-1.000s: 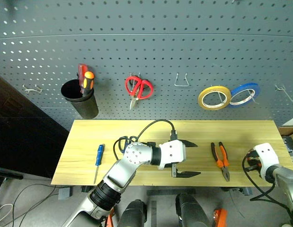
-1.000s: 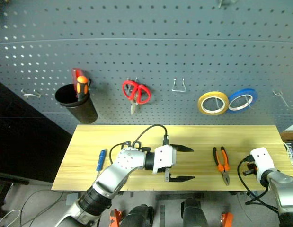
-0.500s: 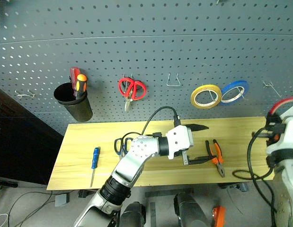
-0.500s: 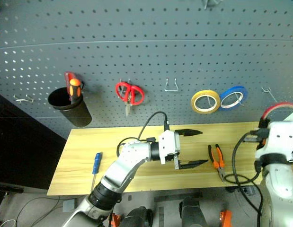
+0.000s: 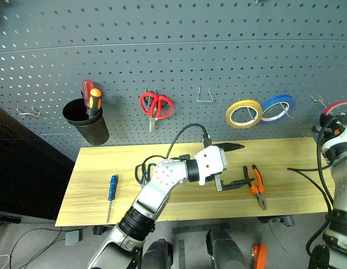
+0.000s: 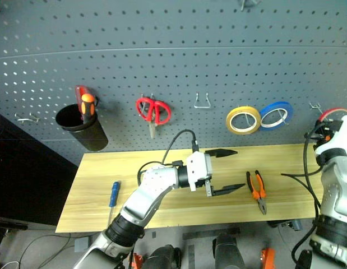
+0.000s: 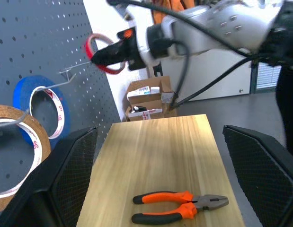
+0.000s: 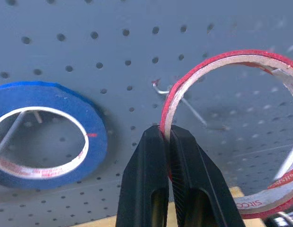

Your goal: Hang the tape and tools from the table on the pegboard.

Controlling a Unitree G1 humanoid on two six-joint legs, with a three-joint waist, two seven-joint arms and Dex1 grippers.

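Now the right gripper (image 8: 166, 137), pinching the thin red tape ring (image 8: 222, 61), has risen to the dark pegboard (image 5: 173, 50), seemingly onto its 3 o'clock metal hook (image 8: 179, 97); left gripper (image 5: 236, 166) spread.

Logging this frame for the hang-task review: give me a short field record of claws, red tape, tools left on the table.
right claw: shut on the red tape, held up at the pegboard by a bare hook
left claw: open, holding nothing, over the table
pliers: on table
blue screwdriver: on table
dark blue scissors: on table, partly behind left arm
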